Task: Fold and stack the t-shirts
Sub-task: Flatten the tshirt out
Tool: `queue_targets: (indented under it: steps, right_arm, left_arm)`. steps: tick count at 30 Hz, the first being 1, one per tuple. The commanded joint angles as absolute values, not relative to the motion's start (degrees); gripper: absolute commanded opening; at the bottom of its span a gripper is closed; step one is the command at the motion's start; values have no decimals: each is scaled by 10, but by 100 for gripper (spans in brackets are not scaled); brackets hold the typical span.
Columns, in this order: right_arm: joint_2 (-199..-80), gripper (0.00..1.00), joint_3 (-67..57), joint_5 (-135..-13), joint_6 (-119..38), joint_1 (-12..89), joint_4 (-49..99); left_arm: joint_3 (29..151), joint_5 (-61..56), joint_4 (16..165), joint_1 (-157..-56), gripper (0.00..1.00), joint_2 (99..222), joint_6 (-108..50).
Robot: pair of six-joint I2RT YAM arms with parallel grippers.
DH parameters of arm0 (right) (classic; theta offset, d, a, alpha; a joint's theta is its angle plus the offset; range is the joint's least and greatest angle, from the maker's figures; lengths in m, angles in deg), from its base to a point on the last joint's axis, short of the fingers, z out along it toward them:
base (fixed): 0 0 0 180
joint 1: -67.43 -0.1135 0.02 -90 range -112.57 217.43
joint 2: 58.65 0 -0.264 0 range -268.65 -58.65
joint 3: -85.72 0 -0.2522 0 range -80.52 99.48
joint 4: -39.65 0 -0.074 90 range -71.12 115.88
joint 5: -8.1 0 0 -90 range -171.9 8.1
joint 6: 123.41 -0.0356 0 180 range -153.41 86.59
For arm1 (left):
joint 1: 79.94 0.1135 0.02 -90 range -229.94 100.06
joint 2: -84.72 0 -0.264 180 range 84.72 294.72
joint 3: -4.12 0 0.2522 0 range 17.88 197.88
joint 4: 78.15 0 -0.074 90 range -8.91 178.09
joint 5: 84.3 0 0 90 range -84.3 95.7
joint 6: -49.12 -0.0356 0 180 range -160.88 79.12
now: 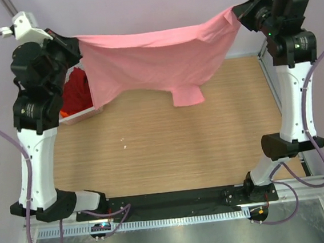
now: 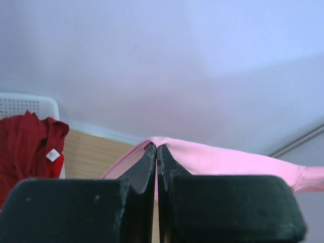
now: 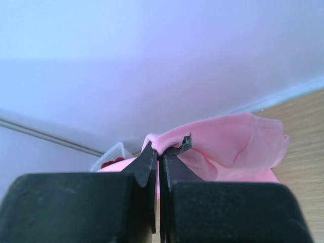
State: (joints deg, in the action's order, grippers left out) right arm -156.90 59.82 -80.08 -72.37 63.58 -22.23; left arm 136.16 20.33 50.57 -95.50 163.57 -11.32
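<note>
top external: pink t-shirt strung between two clamped grippers above the table

nearest the arm bases lies the wooden table (image 1: 170,149). nothing of the task rests on its near half. further back, the light pink t-shirt (image 1: 156,61) hangs in the air across the far part of the table. its top edge is stretched from left to right and one sleeve (image 1: 187,95) dangles lowest, right of the middle.

the left gripper (image 1: 77,43) is clenched on the shirt's left corner. the left wrist view shows its jaws pressed together with pink cloth pinched between them. the right gripper (image 1: 238,17) is clamped the same way on the right corner, and the right wrist view shows a bunched fold of pink caught in its tips.

at the far left, behind the left arm, sits the white mesh basket (image 1: 81,116) with the dark red t-shirt (image 1: 77,89) heaped in it. its small white tag (image 2: 53,155) shows in the left wrist view. a sliver of the orange t-shirt (image 1: 63,112) peeks out beside the red one.

handling, as a judgement: the cloth looks light, limp and not fragile. it sags between the holds and will drape wherever it is lowered, so it seems best gripped at corners or the hem, pulled taut to keep it flat.

count: three t-shirts (one pink, one dark red, one orange), one basket, two grippers.
</note>
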Motion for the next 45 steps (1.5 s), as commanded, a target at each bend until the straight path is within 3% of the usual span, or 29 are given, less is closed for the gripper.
queue_targets:
  steps: [1, 4, 12, 16, 19, 24, 35, 41, 45]
  right_arm:
    - [-1489, 1, 583, -793, -724, 640, -190]
    - [-1443, 1, 529, -782, -717, 641, -247]
    - [-1278, 1, 115, -653, -717, 625, -336]
    - [-1220, 1, -108, -664, -686, 602, -364]
    - [-1186, 1, -194, -666, -678, 602, -363]
    - [-1181, 1, -242, -669, -665, 596, -374]
    - [-1228, 1, -309, -684, -625, 585, -370]
    - [-1244, 1, -286, -693, -619, 586, -364]
    - [-1227, 1, -185, -700, -627, 586, -370]
  left_arm:
    - [1359, 205, 533, -951, 0, 1575, -156]
    - [1240, 205, 521, -951, 0, 1509, -136]
    - [897, 234, 371, -951, 0, 1281, 4]
    - [760, 198, 311, -951, 0, 1198, 83]
    - [672, 178, 275, -951, 0, 1158, 118]
    - [629, 182, 235, -951, 0, 1134, 144]
    - [639, 185, 254, -951, 0, 1209, 154]
    - [645, 190, 263, -951, 0, 1217, 152]
    - [703, 192, 279, -950, 0, 1229, 134]
